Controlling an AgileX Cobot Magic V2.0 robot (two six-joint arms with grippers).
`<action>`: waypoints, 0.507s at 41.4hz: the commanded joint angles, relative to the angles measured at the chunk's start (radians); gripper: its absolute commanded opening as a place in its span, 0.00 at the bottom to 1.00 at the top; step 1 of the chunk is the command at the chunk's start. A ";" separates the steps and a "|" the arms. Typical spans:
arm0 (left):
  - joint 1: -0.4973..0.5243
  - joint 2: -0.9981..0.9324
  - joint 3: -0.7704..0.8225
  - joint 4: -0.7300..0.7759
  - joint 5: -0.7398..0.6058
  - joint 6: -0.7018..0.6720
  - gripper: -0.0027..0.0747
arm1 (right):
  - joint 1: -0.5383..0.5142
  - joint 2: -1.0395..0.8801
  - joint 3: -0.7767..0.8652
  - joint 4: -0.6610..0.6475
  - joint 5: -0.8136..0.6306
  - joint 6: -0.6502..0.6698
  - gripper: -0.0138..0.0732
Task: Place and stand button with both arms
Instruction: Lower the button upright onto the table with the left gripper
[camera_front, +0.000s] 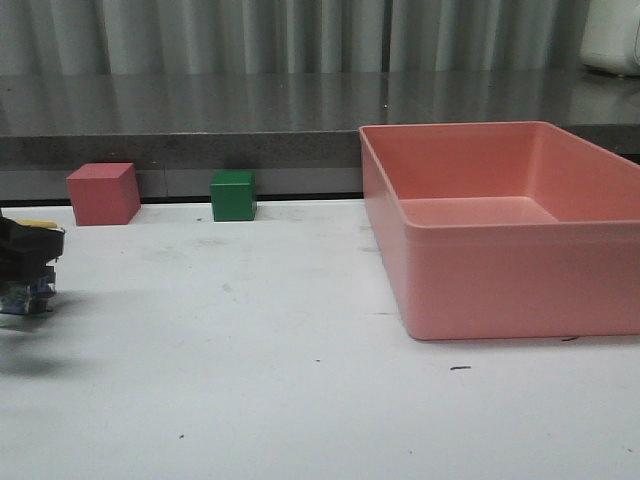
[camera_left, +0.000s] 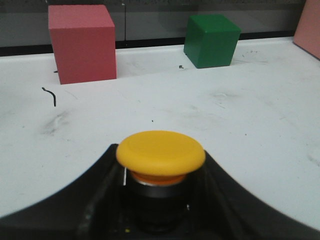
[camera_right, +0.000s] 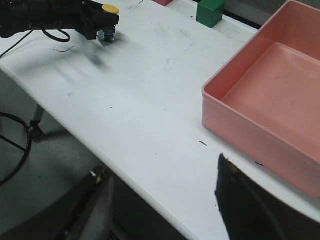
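Yellow and round, the cap of the button (camera_left: 161, 152) fills the foreground of the left wrist view, seated on a black collar between the dark fingers of the left hand (camera_left: 160, 200), which is clamped on it. From the front, the same hand (camera_front: 28, 262) is seen at the far left edge of the white surface (camera_front: 250, 380), with the button (camera_front: 30, 255) held upright, cap on top and bluish base at the bottom. Whether the base touches the surface cannot be told.

Behind it, near the back edge, a pink cube (camera_front: 103, 193) is set, and a smaller green cube (camera_front: 233, 195) stands apart to its right. A large, open pink tray (camera_front: 500, 290) occupies the right side of the surface.

In the right wrist view, the right hand (camera_right: 165, 210) is seen with its two dark fingers (camera_right: 240, 200) spread well apart, holding nothing, above the near edge of the surface beside the tray (camera_right: 235, 120). The left hand and button (camera_right: 107, 15) are seen far across from it, with the green cube (camera_right: 210, 12) beyond.
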 joint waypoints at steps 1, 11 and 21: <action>-0.002 -0.038 -0.028 -0.012 -0.237 0.001 0.24 | -0.001 0.004 -0.024 0.011 -0.065 -0.006 0.70; -0.002 -0.038 -0.027 -0.012 -0.229 0.001 0.24 | -0.001 0.004 -0.024 0.011 -0.065 -0.006 0.70; -0.002 -0.038 -0.006 -0.012 -0.187 0.001 0.24 | -0.001 0.004 -0.024 0.011 -0.065 -0.006 0.70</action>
